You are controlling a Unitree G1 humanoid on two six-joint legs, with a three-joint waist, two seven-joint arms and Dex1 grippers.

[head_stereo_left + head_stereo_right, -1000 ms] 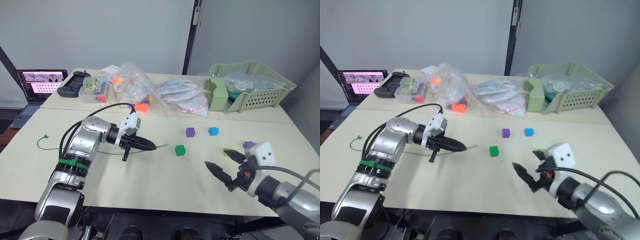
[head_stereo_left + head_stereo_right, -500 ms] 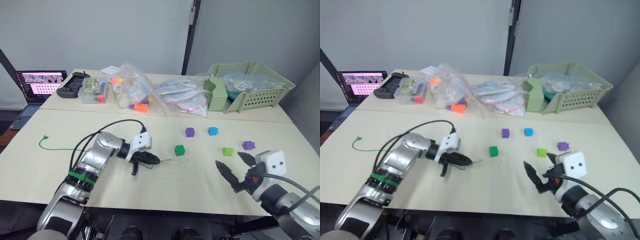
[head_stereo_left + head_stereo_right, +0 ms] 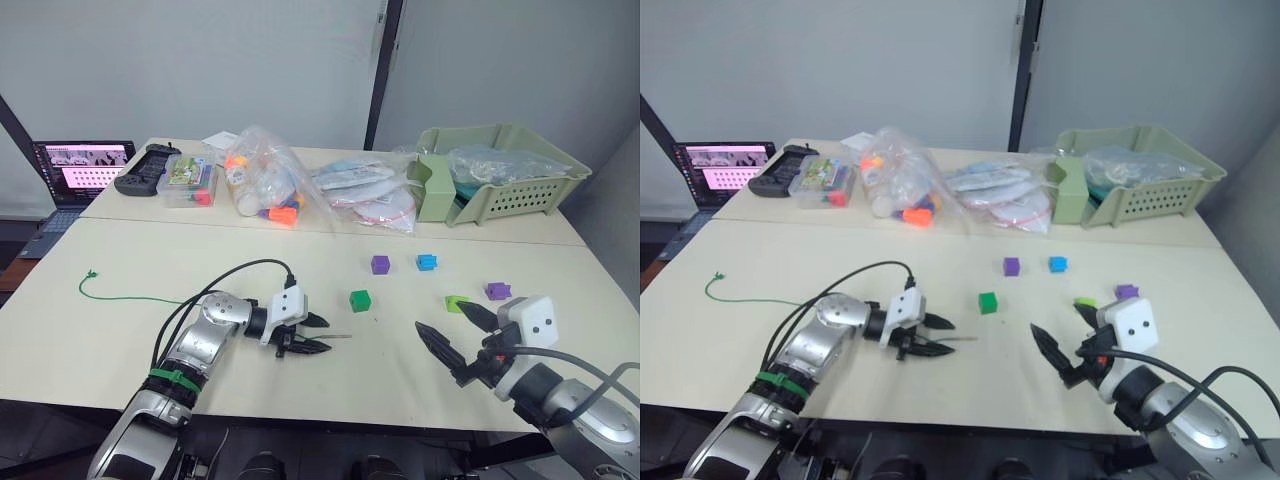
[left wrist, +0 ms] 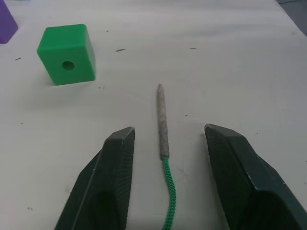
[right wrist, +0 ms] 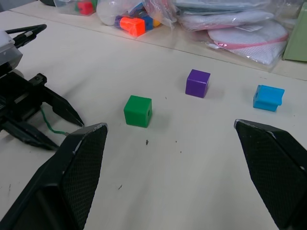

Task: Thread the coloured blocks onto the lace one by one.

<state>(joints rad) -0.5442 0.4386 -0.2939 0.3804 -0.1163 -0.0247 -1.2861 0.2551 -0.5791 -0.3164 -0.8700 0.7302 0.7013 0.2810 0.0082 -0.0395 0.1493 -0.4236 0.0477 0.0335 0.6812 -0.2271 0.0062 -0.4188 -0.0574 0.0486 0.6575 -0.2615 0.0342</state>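
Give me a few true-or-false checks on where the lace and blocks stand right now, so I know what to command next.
1. The left end effector is open, and the lace's pale tip lies on the table between its fingers. True.
2. The dark green block is already threaded on the lace. False: it sits bare on the table, apart from the tip.
3. The right end effector is shut on the lime block. False: it is open and holds nothing.
4. The blue block and a purple block rest on the table beyond the dark green one. True.
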